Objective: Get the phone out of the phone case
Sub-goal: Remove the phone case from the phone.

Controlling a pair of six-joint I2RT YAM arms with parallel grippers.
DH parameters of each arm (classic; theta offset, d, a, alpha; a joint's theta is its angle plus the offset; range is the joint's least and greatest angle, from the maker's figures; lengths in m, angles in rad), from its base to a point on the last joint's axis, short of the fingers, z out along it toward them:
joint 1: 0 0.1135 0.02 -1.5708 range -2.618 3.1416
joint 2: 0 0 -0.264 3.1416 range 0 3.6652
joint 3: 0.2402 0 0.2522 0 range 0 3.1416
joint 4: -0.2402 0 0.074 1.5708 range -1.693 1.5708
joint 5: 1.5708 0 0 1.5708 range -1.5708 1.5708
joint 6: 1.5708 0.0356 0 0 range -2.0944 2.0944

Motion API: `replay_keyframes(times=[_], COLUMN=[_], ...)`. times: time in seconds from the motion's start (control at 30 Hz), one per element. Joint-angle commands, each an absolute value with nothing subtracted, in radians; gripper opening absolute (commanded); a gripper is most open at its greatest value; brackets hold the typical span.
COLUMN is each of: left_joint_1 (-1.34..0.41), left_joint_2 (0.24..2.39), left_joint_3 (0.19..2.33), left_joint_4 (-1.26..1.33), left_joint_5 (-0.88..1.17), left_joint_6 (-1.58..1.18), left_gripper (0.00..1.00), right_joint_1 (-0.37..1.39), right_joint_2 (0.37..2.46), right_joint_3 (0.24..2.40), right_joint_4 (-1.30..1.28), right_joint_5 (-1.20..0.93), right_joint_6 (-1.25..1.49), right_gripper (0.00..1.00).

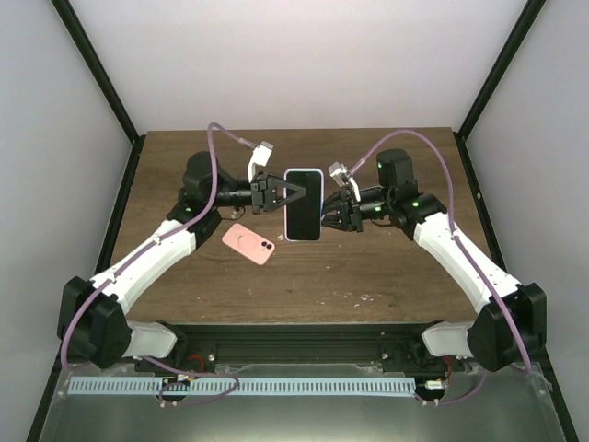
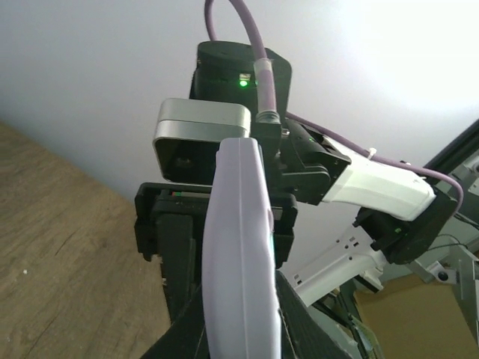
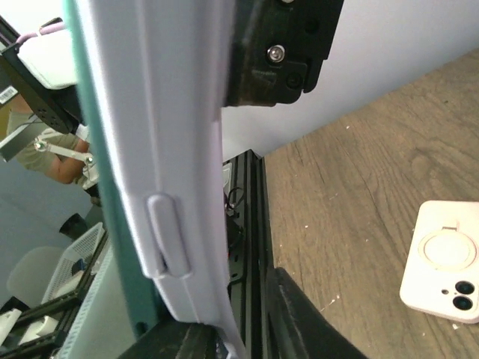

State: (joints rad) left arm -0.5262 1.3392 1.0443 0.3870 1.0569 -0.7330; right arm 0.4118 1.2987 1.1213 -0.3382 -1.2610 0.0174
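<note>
Firmly, left hand point(image 1: 283, 193) pinches phone, right hand point(image 1: 329, 219) closing on it.

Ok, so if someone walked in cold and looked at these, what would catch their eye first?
Most likely the phone in its lavender case, held up over the middle of the table, with the left fingers clamped on its left edge and the right fingers at its lower right edge. Next, the pink phone lying camera side up on the wood below and to its left, touched by neither arm.
</note>
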Motion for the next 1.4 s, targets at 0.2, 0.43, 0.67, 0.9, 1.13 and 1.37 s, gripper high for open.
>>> replay_keyframes(times=[0.2, 0.43, 0.67, 0.9, 1.13, 1.37], left_joint_1=[-0.565, -0.515, -0.656, -1.062, -1.281, -1.285], left_joint_2=[1.427, 1.371, 1.189, 1.188, 1.335, 1.337], left_joint_3=[0.997, 1.024, 0.900, 0.829, 0.867, 0.796], left_joint_4=[0.173, -0.066, -0.174, -0.196, -0.241, -0.146], left_joint_5=[0.928, 0.606, 0.091, -0.448, -0.661, -0.607], left_joint_6=[-0.755, -0.574, -0.343, -0.176, -0.034, -0.023], left_gripper=[0.12, 0.56, 0.63, 0.56, 0.54, 0.54], right_joint_1=[0.409, 0.313, 0.307, 0.308, 0.308, 0.307], right_joint_2=[1.223, 1.241, 1.304, 1.397, 1.423, 1.475], right_joint_3=[0.984, 0.727, 0.626, 0.637, 0.742, 0.748], right_joint_4=[-0.035, 0.161, 0.212, 0.183, -0.070, -0.136], right_joint_5=[-1.261, -1.149, -0.929, -0.869, -0.955, -0.938], right_joint_6=[0.044, 0.278, 0.427, 0.526, 0.568, 0.575], right_gripper=[0.01, 0.01, 0.01, 0.01, 0.01, 0.01])
